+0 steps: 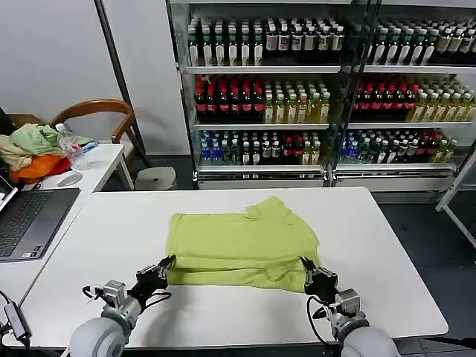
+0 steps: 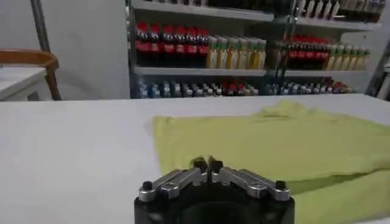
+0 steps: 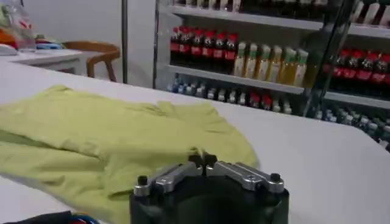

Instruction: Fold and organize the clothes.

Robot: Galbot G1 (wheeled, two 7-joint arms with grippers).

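The clothes, one lime T-shirt [image 1: 238, 242], lie partly folded in the middle of the white table [image 1: 104, 238], with a sleeve bunched at the far side. My left gripper [image 1: 168, 262] is at the shirt's near left corner, and my right gripper [image 1: 304, 263] is at its near right corner. In the left wrist view the left gripper [image 2: 208, 163] has its fingertips pressed together on the T-shirt [image 2: 274, 140]. In the right wrist view the right gripper [image 3: 202, 159] is likewise shut on the T-shirt [image 3: 109, 128].
A side table on the left holds an open laptop [image 1: 30, 219], a mouse [image 1: 69, 179], a water bottle [image 1: 68, 143] and a heap of pale green, beige and orange garments [image 1: 30, 152]. A wooden chair [image 1: 97, 111] and a stool [image 1: 155, 177] stand behind. Drink shelves [image 1: 297, 97] line the back.
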